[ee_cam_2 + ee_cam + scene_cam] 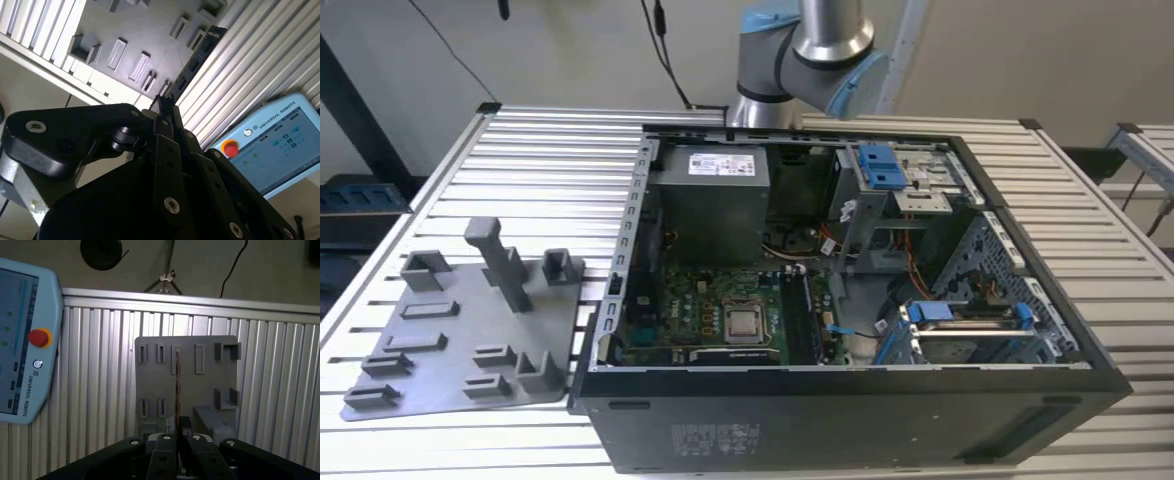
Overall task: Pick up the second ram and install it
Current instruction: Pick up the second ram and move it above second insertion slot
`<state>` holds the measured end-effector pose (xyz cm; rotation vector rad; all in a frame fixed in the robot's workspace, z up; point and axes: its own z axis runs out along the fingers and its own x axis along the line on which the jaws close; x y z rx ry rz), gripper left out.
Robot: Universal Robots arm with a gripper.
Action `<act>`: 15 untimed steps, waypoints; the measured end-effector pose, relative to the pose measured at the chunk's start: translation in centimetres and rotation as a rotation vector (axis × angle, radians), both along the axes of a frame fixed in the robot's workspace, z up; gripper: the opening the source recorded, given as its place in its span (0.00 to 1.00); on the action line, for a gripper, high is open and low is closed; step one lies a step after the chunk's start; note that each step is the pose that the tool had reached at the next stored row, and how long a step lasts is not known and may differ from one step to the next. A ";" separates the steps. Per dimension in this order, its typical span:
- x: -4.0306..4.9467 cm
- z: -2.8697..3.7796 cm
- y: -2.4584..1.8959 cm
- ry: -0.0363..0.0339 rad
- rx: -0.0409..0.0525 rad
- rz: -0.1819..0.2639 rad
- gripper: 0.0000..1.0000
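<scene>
**Memory stick gripped edge-on above the fixture plate**

In the first wrist view, the black two-fingered gripper (pixel 178 434) is clamped on one end of the second ram (pixel 177 385), a long, thin, dark memory stick. The stick juts straight out from between the fingers. It appears lifted clear of the grey plastic fixture plate with upright posts (pixel 205 390) on the ribbed aluminium table (pixel 100 390). Doing this step well likely calls for a firm, square hold so the board cannot twist. Its long edge should also be lined up with the long black slots (pixel 807 320) on the green circuit board (pixel 707 300) inside the open black computer case (pixel 854 425)
</scene>
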<state>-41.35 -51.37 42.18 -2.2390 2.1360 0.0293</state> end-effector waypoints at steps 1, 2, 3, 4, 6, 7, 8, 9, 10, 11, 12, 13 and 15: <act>0.03 0.01 0.01 0.0001 -0.0001 0.000 0.14; 0.10 0.01 0.00 0.0001 -0.0001 0.000 0.14; 0.19 0.01 -0.01 0.0001 -0.0001 0.000 0.14; 0.28 0.00 -0.01 0.0002 0.0000 0.000 0.14; 0.55 0.01 -0.01 0.0006 -0.0002 0.000 0.14; 0.72 0.00 -0.01 0.0007 -0.0001 0.000 0.14; 0.91 0.00 -0.01 0.0010 0.0000 0.000 0.14; 1.10 0.01 -0.01 0.0013 -0.0001 0.000 0.14; 1.30 0.01 0.00 0.0016 0.0000 0.000 0.14; 1.53 0.01 0.00 0.0020 -0.0001 0.000 0.14; 1.76 0.01 0.00 0.0023 -0.0001 0.000 0.14; 1.98 0.01 0.00 0.0026 -0.0001 0.000 0.14; 2.41 0.01 0.00 0.0033 -0.0001 0.000 0.14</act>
